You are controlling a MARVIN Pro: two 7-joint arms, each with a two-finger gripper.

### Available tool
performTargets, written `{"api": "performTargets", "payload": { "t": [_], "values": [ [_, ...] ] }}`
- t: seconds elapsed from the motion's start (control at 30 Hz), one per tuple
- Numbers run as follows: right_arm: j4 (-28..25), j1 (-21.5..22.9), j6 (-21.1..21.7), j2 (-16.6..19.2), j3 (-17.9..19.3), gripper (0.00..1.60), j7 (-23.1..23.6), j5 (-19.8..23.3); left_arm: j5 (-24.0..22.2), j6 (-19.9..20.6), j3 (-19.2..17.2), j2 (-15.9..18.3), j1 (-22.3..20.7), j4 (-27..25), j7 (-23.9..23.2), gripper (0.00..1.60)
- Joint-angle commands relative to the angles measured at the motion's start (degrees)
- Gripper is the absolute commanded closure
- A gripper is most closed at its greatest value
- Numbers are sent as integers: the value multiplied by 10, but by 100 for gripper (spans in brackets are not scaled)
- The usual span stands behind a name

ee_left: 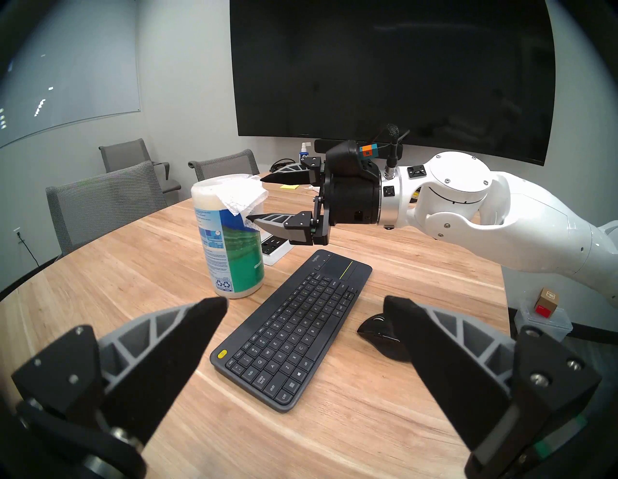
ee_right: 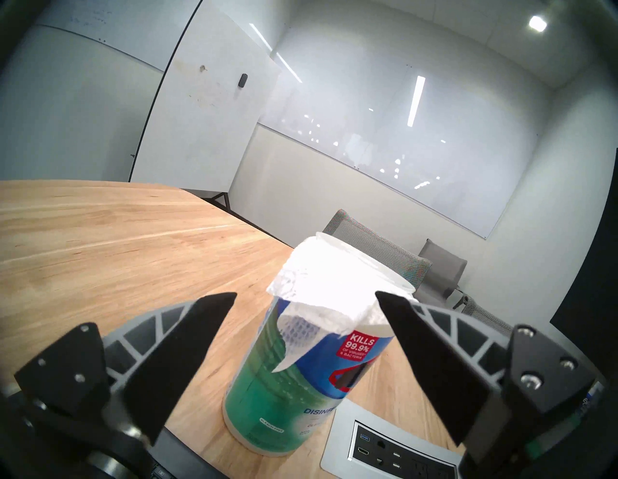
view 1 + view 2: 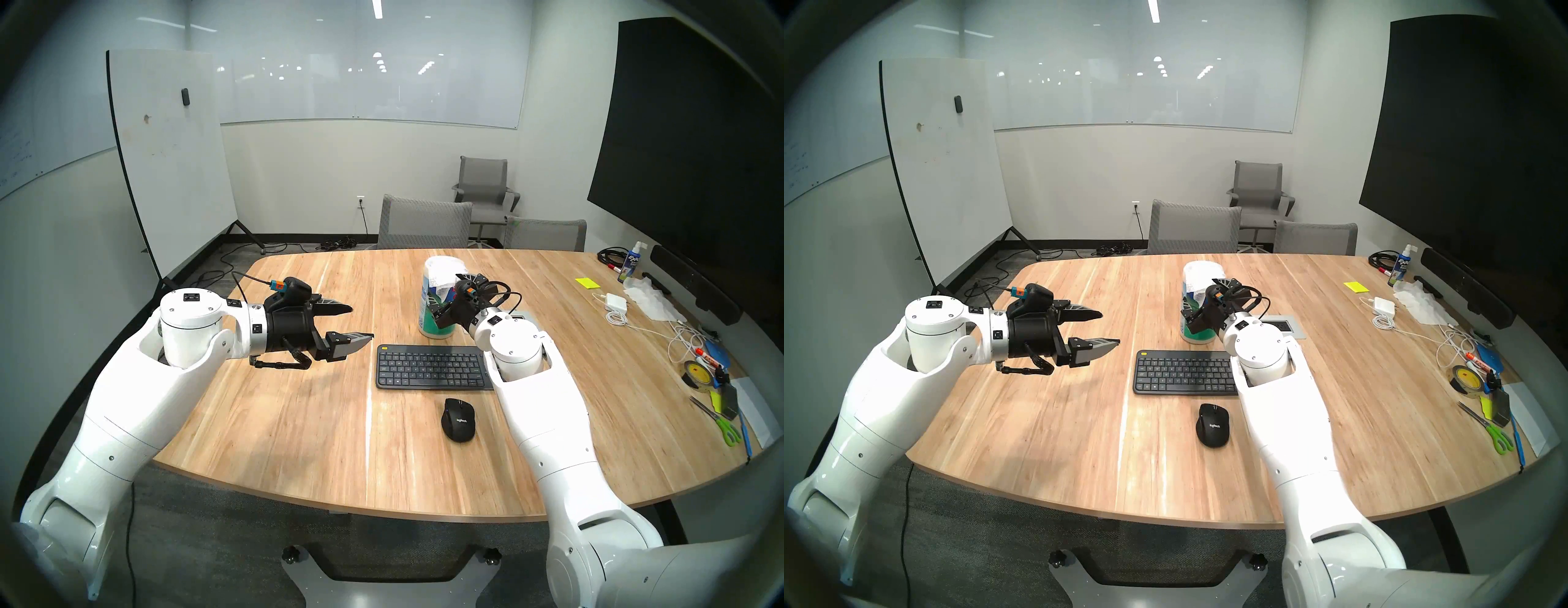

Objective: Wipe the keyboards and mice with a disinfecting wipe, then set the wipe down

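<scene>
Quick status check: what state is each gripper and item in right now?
Left gripper: open, empty, above the table.
Right gripper: open, at the wipe.
Wipe: draped over canister top, ungrasped.
Canister: upright.
Keyboard: flat, untouched.
Mouse: untouched.

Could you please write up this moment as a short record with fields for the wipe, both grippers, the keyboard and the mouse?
wipe: white sheet draped over the canister top, not yet pulled
right gripper: open, fingers either side of the wipe
left gripper: open, empty, above the table
keyboard: flat, nearer than the canister
mouse: nearer than the keyboard, untouched
</scene>
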Motion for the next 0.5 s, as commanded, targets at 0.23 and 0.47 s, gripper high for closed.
{"api": "performTargets", "payload": {
  "t": [0.23,0.47],
  "values": [
    [-4,11,-11,-7,2,51,-3,3,-1,-1,-4,1,-4,-6,0,0],
    [3,9,-18,-7,4,105,-4,3,-1,0,-4,1,-4,-6,0,0]
  ]
}}
